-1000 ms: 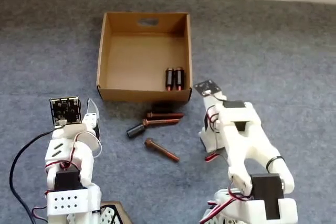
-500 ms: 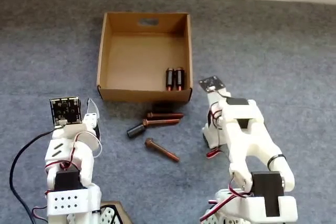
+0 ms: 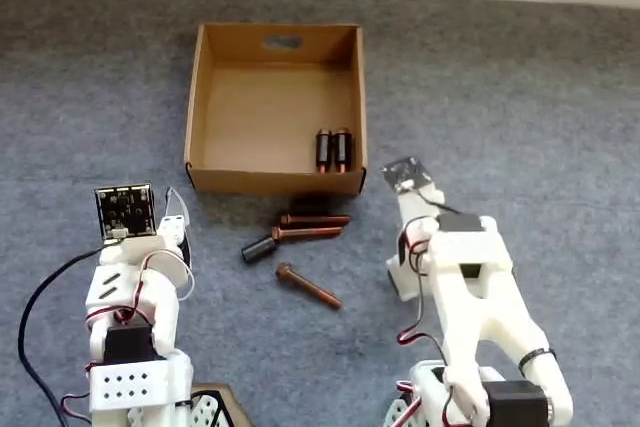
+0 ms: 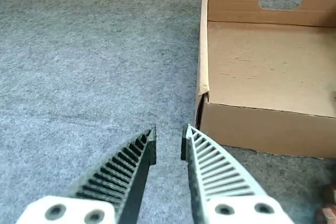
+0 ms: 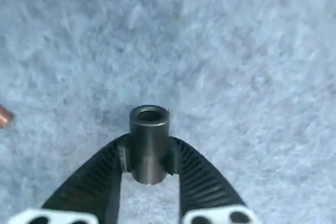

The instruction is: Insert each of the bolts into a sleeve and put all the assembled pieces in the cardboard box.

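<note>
Right gripper (image 5: 149,148) is clamping a smooth, dark tubular sleeve (image 5: 149,128) over the grey carpet (image 5: 252,77). Left gripper (image 4: 169,138) is hovering, ribbed jaws slightly apart. Beyond, coppery bolts (image 3: 308,285) are lying before the cardboard box (image 3: 275,181), which is holding two assembled pieces (image 3: 333,150).

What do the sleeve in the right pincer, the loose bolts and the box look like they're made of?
Sleeve: dark grey metal, judging by its dull sheen; possibly steel.
Bolts: copper-coloured metal, perhaps only plated.
Box: plain brown cardboard, matte, with folded walls.
</note>
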You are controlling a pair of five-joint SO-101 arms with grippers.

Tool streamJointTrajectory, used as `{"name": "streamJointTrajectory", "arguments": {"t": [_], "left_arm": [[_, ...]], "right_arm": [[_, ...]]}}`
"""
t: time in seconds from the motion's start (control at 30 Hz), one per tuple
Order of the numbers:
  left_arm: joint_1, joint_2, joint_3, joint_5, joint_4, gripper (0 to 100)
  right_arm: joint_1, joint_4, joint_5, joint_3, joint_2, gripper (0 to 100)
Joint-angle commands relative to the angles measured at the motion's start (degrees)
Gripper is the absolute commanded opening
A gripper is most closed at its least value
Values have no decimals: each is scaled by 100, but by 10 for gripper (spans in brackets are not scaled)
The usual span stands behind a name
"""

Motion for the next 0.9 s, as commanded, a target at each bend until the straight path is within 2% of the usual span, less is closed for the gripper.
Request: {"name": "streamJointTrajectory", "arguments": {"t": [0.0,0.33,0.57,0.87], "left_arm": [[-13,-66,119,-35,-97,104],[-13,-66,119,-35,-97,104],[-13,-66,119,-35,-97,104],[-13,-66,119,-35,-97,104]], "right_arm": [[-22,40,53,-40,119,143],[-40,4,70,-541,233,142],[-4,-4,800,-286,242,142],[-31,-295,862,-48,242,142]]}}
